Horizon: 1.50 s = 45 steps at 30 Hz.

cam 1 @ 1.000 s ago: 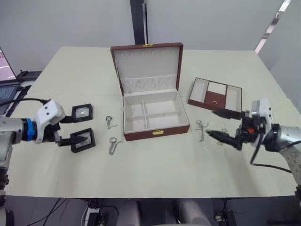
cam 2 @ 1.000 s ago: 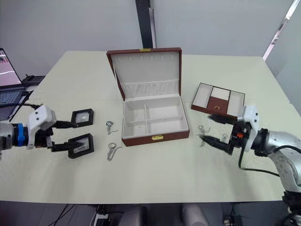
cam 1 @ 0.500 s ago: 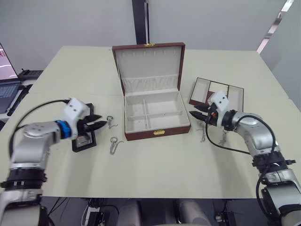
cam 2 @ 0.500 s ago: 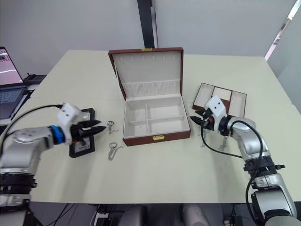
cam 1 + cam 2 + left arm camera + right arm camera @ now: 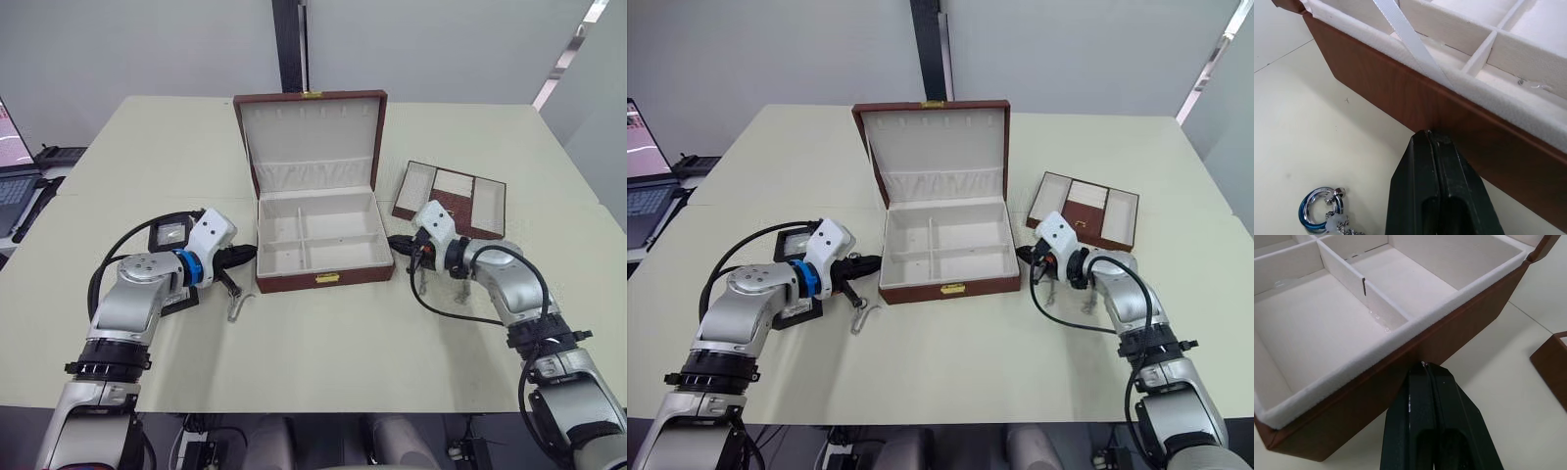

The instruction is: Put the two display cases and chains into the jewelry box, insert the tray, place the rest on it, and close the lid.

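Now both closed pincers, left pincer [image 5: 1431, 134] and right pincer [image 5: 1425, 366], flank the jewelry box [image 5: 323, 250].

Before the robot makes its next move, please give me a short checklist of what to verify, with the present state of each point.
1. Jewelry box lid open: ok.
2. Box compartments free to receive items: ok, nothing in them.
3. Left gripper shut, holding nothing, its tip at the box's side wall: ok.
4. Right gripper shut, holding nothing, its tip at the opposite wall: ok.
5. Tray still outside the box, as it should be until cases and chains are in: ok.
6. Display cases within reach of the left arm: one shows, the other is hidden behind the arm, cannot tell.
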Available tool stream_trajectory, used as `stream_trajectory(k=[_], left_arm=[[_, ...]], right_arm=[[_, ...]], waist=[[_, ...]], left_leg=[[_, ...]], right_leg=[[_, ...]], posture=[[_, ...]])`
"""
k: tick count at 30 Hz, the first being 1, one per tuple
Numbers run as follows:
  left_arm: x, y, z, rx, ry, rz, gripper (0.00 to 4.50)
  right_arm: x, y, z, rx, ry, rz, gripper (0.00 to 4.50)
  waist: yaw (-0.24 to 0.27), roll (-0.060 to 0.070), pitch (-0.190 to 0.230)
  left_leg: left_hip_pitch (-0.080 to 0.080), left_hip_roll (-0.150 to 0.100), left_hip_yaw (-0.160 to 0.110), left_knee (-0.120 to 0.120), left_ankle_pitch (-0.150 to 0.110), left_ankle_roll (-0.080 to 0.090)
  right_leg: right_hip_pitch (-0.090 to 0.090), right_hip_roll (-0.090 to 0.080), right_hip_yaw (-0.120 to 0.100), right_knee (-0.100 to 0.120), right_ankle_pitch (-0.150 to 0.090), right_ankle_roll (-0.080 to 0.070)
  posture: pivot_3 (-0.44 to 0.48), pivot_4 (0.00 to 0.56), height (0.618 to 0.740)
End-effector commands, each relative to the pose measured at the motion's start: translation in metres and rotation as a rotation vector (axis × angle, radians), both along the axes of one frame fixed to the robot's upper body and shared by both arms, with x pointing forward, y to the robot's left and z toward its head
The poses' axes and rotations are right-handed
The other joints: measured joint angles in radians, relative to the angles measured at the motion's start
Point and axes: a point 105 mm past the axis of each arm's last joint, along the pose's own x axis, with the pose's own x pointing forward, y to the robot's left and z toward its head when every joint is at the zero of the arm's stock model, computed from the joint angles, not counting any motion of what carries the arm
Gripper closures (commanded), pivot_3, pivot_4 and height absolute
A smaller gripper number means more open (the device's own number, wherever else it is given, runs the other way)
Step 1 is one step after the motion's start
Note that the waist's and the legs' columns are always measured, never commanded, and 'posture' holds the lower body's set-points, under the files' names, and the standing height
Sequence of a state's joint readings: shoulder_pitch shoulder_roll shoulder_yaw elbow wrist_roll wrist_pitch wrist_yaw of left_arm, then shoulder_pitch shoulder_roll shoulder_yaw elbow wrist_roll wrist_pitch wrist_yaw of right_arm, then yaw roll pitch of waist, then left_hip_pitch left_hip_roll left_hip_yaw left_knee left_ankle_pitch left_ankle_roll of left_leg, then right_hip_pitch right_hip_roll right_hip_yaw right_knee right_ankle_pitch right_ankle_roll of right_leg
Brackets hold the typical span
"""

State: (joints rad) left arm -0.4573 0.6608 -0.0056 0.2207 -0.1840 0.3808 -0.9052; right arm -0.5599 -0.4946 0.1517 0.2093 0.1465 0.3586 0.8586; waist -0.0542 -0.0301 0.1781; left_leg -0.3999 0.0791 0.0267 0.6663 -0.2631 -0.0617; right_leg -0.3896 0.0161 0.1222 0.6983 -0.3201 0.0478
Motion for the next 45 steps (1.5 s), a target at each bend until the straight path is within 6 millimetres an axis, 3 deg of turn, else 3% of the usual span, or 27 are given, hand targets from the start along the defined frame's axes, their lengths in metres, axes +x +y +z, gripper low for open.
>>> stream_trajectory(k=[1,28,41,45], left_arm=[[0.001,-0.019,0.007,-0.008,-0.033,-0.077,4.5],[0.001,-0.017,0.003,0.009,-0.022,-0.086,4.5],[0.004,0.028,0.032,0.033,-0.088,-0.021,4.5],[-0.001,0.047,0.043,0.072,-0.092,-0.019,4.5]], right_arm=[[-0.014,0.023,0.016,0.057,-0.036,0.108,4.48],[-0.014,0.013,0.013,0.05,-0.029,0.067,4.48],[-0.018,-0.036,0.035,0.088,-0.091,-0.02,4.48],[-0.034,-0.037,0.046,0.141,-0.083,0.048,4.48]], waist=[[0.0,0.0,0.0],[0.0,0.0,0.0],[0.002,0.0,0.0],[0.002,0.0,0.0]], left_leg=[[0.0,0.0,0.0,0.0,0.0,0.0],[0.0,0.0,0.0,0.0,0.0,0.0],[0.0,0.0,0.0,0.0,0.0,0.0],[0.0,0.0,0.0,0.0,0.0,0.0]], right_leg=[[0.0,0.0,0.0,0.0,0.0,0.0],[0.0,0.0,0.0,0.0,0.0,0.0],[0.0,0.0,0.0,-0.001,0.0,0.0],[0.0,0.0,0.0,-0.001,0.0,0.0]], posture=[[0.0,0.15,0.74],[0.0,0.15,0.74],[0.0,0.15,0.74],[0.0,0.15,0.74]])
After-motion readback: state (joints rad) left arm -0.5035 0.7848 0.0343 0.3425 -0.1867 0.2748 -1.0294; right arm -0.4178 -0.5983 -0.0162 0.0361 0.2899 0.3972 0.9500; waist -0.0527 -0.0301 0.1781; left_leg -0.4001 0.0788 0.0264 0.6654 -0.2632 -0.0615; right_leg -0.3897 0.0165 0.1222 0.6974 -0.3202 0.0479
